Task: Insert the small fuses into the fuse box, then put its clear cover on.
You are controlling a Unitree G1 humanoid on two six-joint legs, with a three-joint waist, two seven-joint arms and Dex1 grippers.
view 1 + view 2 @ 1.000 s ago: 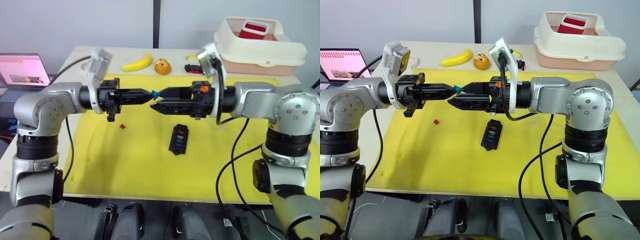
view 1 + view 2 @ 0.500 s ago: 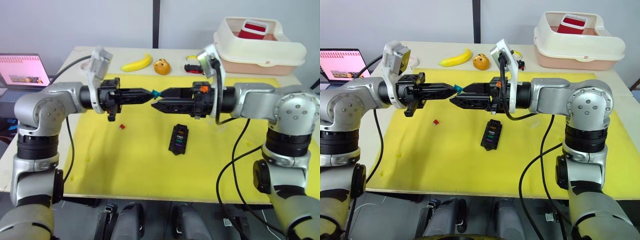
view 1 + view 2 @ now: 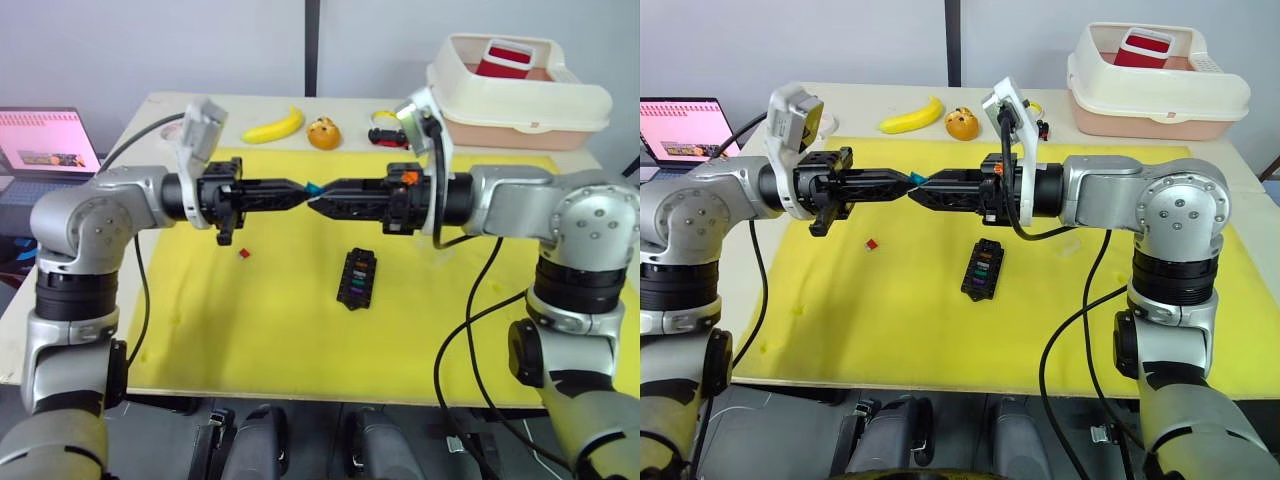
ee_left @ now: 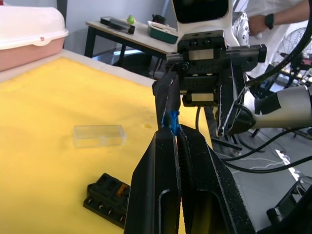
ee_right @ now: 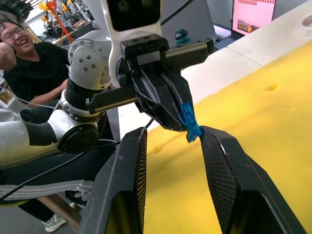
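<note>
both arms level, left gripper (image 3: 298, 190) pinching teal fuse (image 3: 312, 187)

Teal fuse (image 5: 188, 122) is held at the left gripper (image 3: 300, 190) fingertips, much of it sticks out, and whether the right gripper (image 5: 168, 141) pads touch it can't be told from the head views. Fuse box (image 4: 108, 199) is cut off by the left gripper's own fingers in the left wrist view, and its slot contents are too small to sort by colour from the head views. The red fuse (image 3: 243, 253) on the yellow mat (image 3: 250, 330) is just a speck, orientation unreadable; the clear cover (image 4: 99, 135) is barely visible.
</note>
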